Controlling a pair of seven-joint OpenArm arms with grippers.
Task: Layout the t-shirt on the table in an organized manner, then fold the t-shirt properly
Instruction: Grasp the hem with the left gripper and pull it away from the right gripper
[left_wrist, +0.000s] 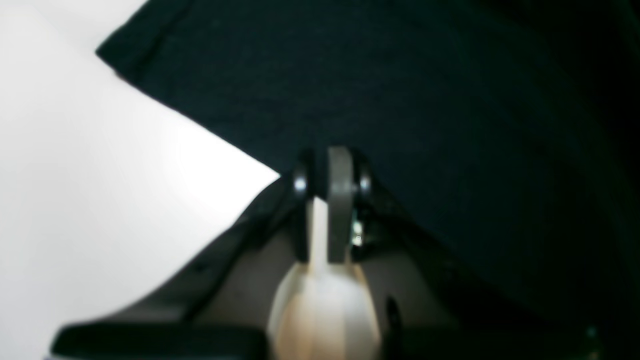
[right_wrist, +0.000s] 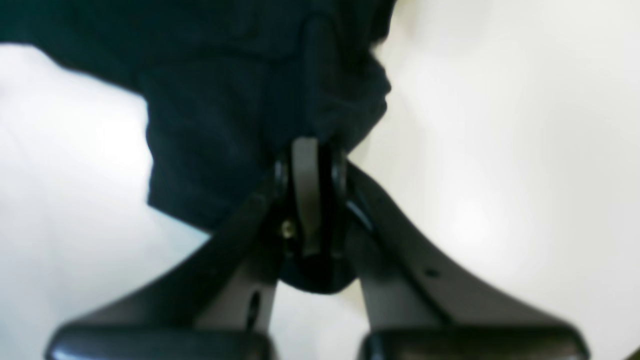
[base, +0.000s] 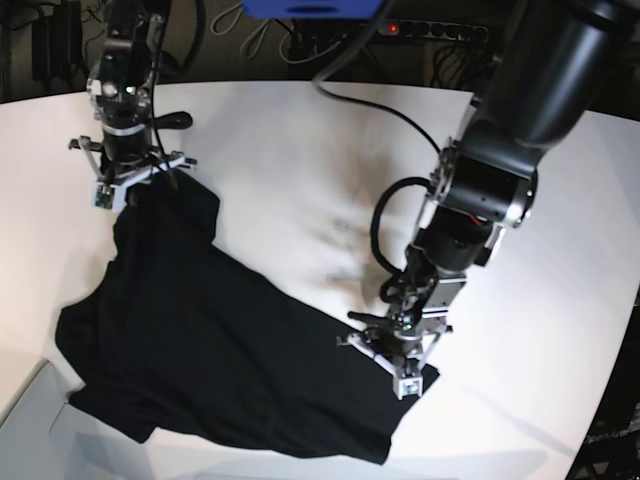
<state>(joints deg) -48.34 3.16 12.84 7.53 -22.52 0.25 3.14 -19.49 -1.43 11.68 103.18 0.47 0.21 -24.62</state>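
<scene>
Black cloth of the t-shirt (base: 220, 340) sprawls over the near part of the white table (base: 300, 140), stretched on a slant between two arms. Over on the base view's right, the left gripper (base: 405, 362) pinches the shirt's hem corner, jaws squeezed onto the fabric. At the far left of that view, the right gripper (base: 130, 178) is clamped on another bunched corner (right_wrist: 350, 100) of the shirt, well above the tabletop.
</scene>
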